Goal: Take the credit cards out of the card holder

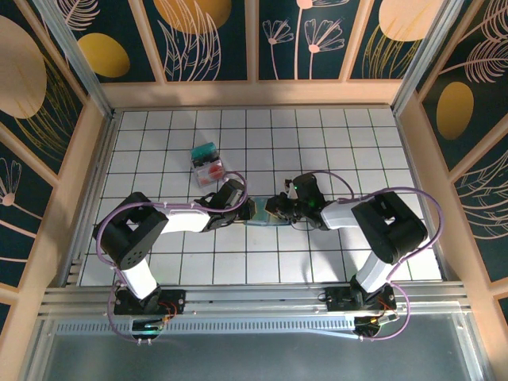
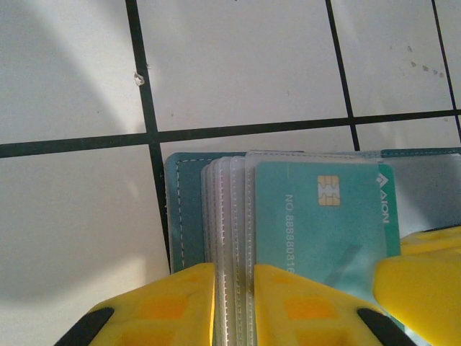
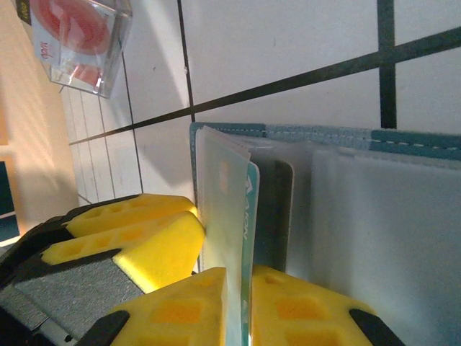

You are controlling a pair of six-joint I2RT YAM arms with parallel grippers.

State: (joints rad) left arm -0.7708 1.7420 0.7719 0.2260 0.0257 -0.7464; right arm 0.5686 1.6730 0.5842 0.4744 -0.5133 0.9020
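Note:
The card holder (image 1: 262, 214) lies open on the tiles between my two grippers, dark teal outside (image 2: 189, 209) with clear pockets (image 3: 389, 231). A teal credit card (image 2: 317, 223) with a gold chip sits in the top pocket. My left gripper (image 2: 234, 270) (image 1: 248, 209) is partly open around the stacked edges of the clear pockets. Facing it, my right gripper (image 3: 248, 274) (image 1: 278, 209) is closing on the teal card (image 3: 251, 194) together with its clear sleeve. A dark card (image 3: 277, 209) shows in the pocket behind.
A small clear box (image 1: 208, 163) with something red and teal in it stands a few tiles beyond the left gripper, also at the top left in the right wrist view (image 3: 79, 36). Wooden walls (image 1: 87, 159) border the white tiled floor.

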